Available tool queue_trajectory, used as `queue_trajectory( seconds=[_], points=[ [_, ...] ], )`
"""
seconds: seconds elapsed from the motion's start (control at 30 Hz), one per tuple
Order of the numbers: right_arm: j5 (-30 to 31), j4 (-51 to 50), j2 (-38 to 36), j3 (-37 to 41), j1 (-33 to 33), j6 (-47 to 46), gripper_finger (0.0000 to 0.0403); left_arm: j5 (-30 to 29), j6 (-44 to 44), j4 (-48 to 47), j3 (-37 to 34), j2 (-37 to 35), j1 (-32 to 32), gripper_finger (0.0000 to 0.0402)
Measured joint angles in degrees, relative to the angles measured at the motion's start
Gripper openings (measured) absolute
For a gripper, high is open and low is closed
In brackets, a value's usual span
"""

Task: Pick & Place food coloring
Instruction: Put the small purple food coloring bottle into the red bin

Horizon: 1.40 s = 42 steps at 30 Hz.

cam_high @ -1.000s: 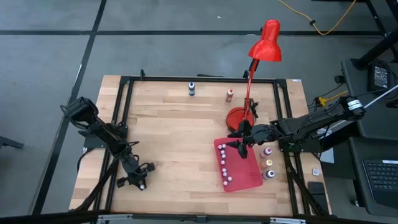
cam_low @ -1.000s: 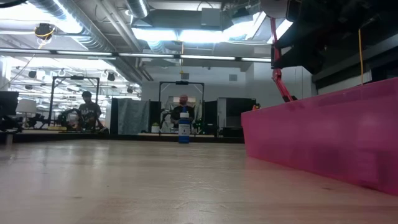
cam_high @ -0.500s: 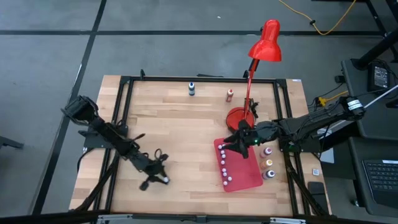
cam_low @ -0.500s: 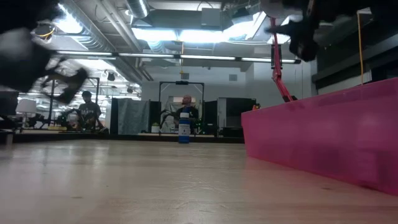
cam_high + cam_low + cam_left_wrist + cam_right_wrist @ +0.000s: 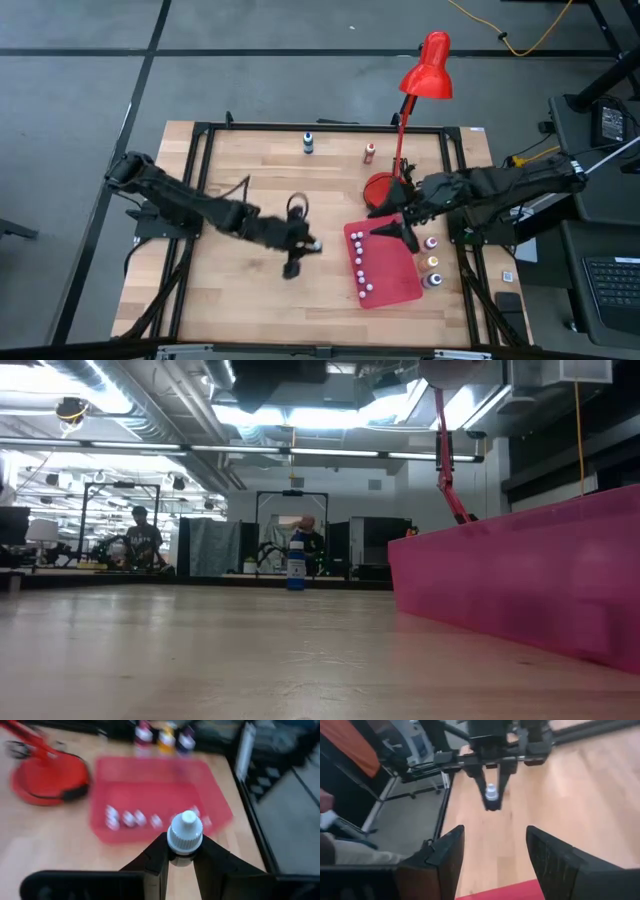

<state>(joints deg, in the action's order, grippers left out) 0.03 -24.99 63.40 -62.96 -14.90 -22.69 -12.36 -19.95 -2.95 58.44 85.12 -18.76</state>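
Since the earlier frame, we see the left arm swing from the table's 8 o'clock edge in toward the middle, and the right gripper shift slightly on the red mat's near-lamp side.

Left gripper [image 5: 300,245] now hangs over the table's centre, just at 9 o'clock of the red mat [image 5: 392,278]. Its jaws are clamped on a small bottle [image 5: 184,833] with a white ribbed cap; the right wrist view shows the same bottle [image 5: 491,795] pinched between the fingers [image 5: 481,780], above bare wood.

Right gripper [image 5: 395,228] sits over the mat's 12 o'clock edge, next to the lamp base [image 5: 386,188]. Its jaws stand apart with nothing between them.

On the mat we count a row of small whitish bottles [image 5: 360,268] along its 9 o'clock side. Three coloured bottles [image 5: 432,262] stand in a line just off the mat's 3 o'clock edge. Two more bottles stand at the table's 12 o'clock edge: a blue one [image 5: 308,143] and a reddish one [image 5: 369,151], well apart from the mat.

Low view shows the blue one [image 5: 296,570] far across the wooden table [image 5: 200,660], the mat's pink edge [image 5: 520,590] close at 3 o'clock, and people in the room behind.
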Motion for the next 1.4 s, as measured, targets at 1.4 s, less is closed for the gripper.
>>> queue_trajectory(
  seconds=[1.4],
  points=[
    [-8.2,-21.6,29.9,-37.8,12.1,9.4,0.0213,7.1,5.9,-24.4,23.9,0.0,13.1,0.0065]
  ],
)
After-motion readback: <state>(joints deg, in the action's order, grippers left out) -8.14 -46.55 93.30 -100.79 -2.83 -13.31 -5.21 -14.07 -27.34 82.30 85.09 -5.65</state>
